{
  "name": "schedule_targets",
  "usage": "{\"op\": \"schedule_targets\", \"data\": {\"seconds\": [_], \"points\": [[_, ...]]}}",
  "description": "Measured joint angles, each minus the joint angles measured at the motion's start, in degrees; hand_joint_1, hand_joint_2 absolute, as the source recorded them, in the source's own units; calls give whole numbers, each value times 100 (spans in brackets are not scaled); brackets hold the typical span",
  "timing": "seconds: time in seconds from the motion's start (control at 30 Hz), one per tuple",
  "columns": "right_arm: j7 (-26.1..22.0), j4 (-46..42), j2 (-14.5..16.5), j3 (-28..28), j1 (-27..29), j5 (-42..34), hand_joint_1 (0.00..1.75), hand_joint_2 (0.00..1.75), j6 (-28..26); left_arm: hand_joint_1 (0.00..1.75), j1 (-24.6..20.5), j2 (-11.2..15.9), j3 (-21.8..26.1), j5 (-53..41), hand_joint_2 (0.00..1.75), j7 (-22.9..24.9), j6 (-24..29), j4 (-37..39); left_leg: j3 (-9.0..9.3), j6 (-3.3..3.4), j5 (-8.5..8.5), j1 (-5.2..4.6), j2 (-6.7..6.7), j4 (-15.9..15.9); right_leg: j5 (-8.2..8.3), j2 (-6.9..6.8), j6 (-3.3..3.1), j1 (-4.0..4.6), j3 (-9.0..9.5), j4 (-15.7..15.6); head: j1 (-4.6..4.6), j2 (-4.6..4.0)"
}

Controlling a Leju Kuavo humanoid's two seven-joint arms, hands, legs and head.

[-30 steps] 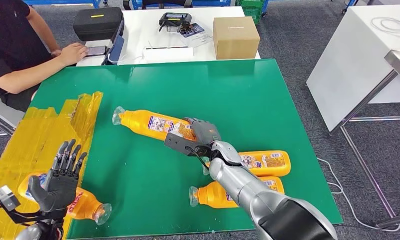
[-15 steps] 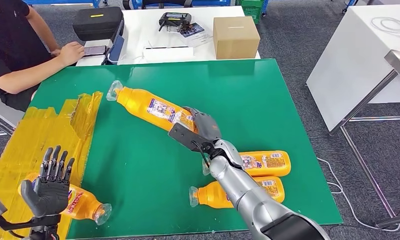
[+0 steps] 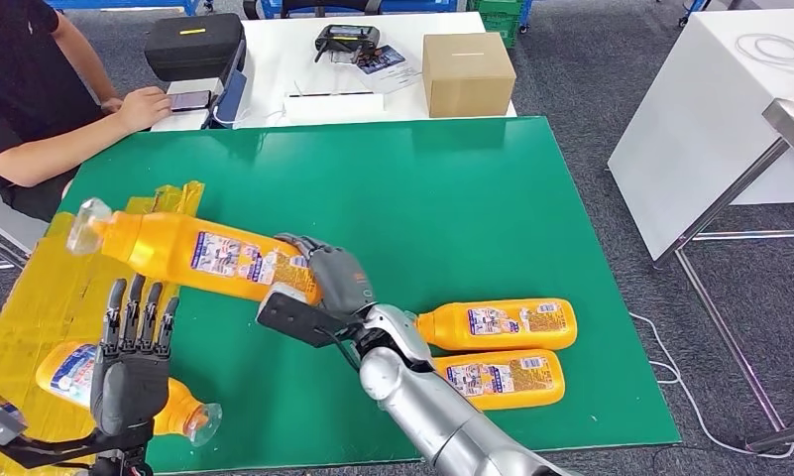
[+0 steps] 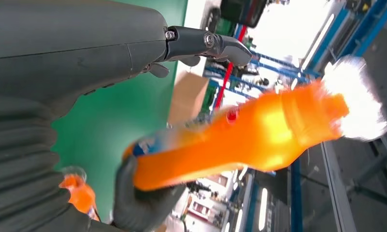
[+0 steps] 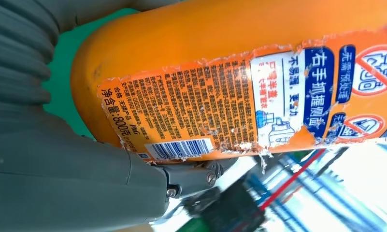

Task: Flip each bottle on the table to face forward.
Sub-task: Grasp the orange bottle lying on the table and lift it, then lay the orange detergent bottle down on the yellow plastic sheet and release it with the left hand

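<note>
While the right robot hand [image 3: 331, 281] grips the base end of an orange bottle [image 3: 199, 255], that bottle hangs in the air at the left centre of the head view, above the counter [image 3: 452, 188], with its clear cap pointing toward the upper left. Its printed label faces up toward the camera. The right wrist view shows the same label close up, with small print and a barcode, and grey fingers wrapped under the bottle.

At the lower left of the head view, the left robot hand [image 3: 130, 362] is raised with its fingers spread and nothing in it. It sits just below the lifted bottle, not touching it. Behind it, a second bottle [image 3: 125, 392] lies on yellow tape [image 3: 46, 288]. Two more bottles [image 3: 502, 324] lie side by side at the lower right of the green counter.

Judging from this, the step in hand is turning and repositioning the lifted bottle, perhaps toward the waiting left robot hand. The next move likely calls for either a handover or a careful lowering with the correct side showing.

A person [image 3: 26, 89] sits at the upper left.
</note>
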Motion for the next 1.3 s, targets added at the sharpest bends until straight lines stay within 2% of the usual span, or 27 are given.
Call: {"op": "schedule_targets", "data": {"seconds": [0.23,0.43,0.8,1.3], "points": [[33,-90,2,716,24,-253,175,175,10,0,79,-67,-548,-138,175,-191,133,-304,0,0,0,0,0,0,0,0,0,0,1,0,0,0],[63,-104,2,1233,34,-411,175,175,-47,0,175,-71,-828,-218,175,-352,271,-449,0,0,-1,0,0,0,0,0,0,0,-1,0,-1,0],[11,-108,2,1868,167,-318,175,175,-40,0,317,-71,-832,-185,175,-444,321,-486,0,0,0,0,0,-1,0,0,0,0,-1,0,1,0],[21,-108,2,2050,149,-308,175,175,-20,0,403,-67,-806,-74,175,-458,222,-541,1,0,0,0,1,-1,0,0,0,0,-1,-1,2,0]]}}
